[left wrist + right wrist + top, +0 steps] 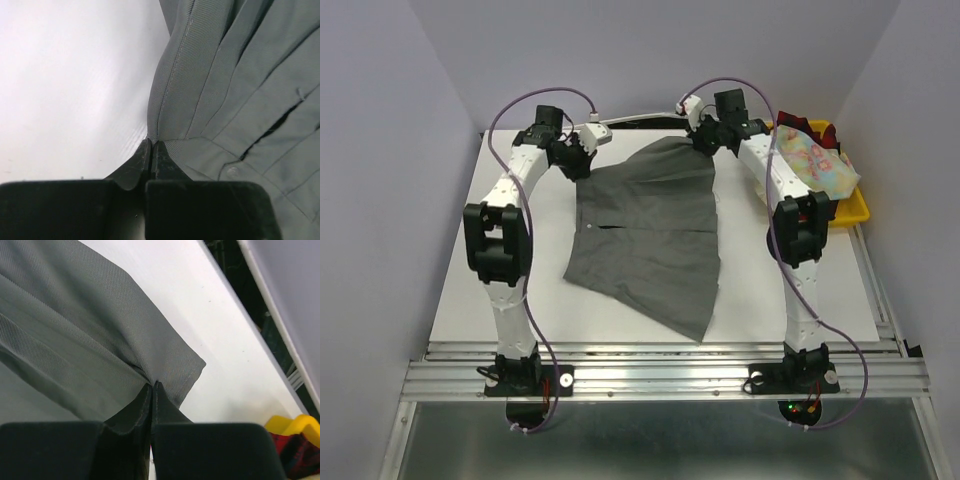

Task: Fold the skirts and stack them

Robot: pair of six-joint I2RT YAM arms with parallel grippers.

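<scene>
A grey pleated skirt lies spread over the middle of the white table. My left gripper is shut on its far left corner; in the left wrist view the black fingertips pinch the grey cloth by the waistband edge. At the far right corner my right gripper is shut on the skirt too, and its wrist view has the tips closed on a hemmed corner. The floral skirt and a bit of the red plaid one lie in the tray.
A yellow plastic tray stands at the back right, close to the right arm's elbow; its corner shows in the right wrist view. The table's far edge runs just beyond the right gripper. Purple cables loop over both arms.
</scene>
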